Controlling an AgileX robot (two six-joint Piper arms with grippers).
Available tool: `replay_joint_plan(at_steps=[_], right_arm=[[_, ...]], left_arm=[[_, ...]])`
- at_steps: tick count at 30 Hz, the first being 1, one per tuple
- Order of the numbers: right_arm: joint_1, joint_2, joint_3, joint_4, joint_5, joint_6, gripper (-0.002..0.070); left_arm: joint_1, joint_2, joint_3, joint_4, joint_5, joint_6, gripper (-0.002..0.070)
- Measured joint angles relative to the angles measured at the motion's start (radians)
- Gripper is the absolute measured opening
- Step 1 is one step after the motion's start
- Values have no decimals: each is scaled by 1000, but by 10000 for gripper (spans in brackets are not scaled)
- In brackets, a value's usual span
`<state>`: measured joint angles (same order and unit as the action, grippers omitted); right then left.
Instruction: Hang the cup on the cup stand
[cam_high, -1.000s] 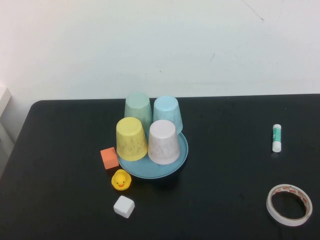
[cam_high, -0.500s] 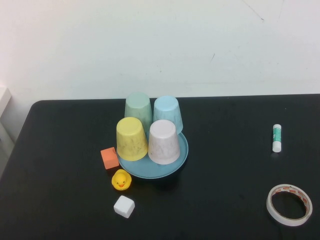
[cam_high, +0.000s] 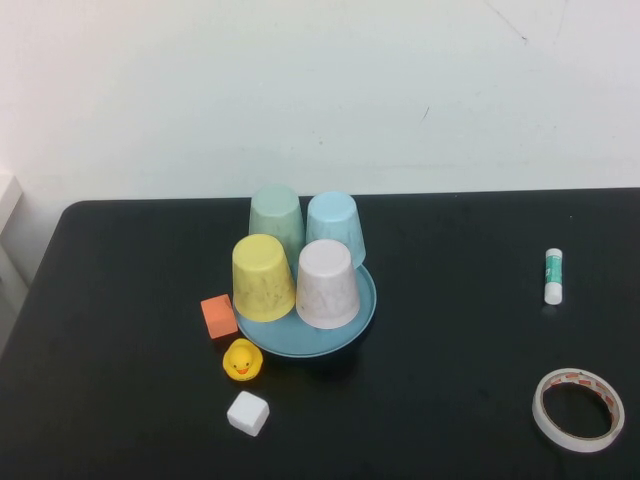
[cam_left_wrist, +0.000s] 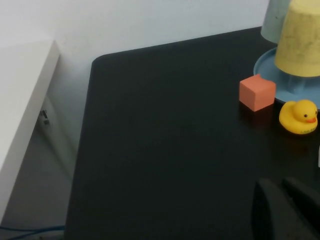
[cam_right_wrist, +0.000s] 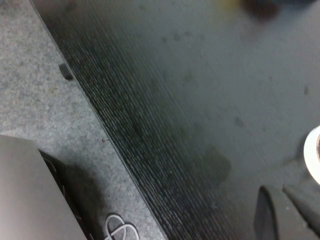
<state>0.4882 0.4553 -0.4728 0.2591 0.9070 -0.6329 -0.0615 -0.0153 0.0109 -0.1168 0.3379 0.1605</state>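
The sky-blue cup (cam_high: 335, 228) sits upside down on the back right of the teal cup stand (cam_high: 366, 305), apart from both grippers. Mint-green (cam_high: 276, 215), yellow (cam_high: 262, 277) and pinkish-white (cam_high: 327, 283) cups sit upside down on the stand too; its pegs are mostly hidden under them. Neither arm shows in the high view. My left gripper (cam_left_wrist: 280, 186) is shut and empty, high over the table's left part, short of the stand's rim (cam_left_wrist: 265, 67). My right gripper (cam_right_wrist: 280, 192) is shut and empty near the table's front edge.
An orange cube (cam_high: 218, 316), a yellow rubber duck (cam_high: 242, 360) and a white cube (cam_high: 248, 412) lie left and in front of the stand. A glue stick (cam_high: 553, 276) and a tape roll (cam_high: 578, 409) lie at the right. A white shelf (cam_left_wrist: 20, 115) stands beside the table's left edge.
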Motion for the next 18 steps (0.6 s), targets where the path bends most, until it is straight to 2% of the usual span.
replay_joint_plan(at_steps=[18], right_arm=[[0,0,0,1,1,0,-1]], left_arm=[[7,0,0,-8,-2,-47,-1]])
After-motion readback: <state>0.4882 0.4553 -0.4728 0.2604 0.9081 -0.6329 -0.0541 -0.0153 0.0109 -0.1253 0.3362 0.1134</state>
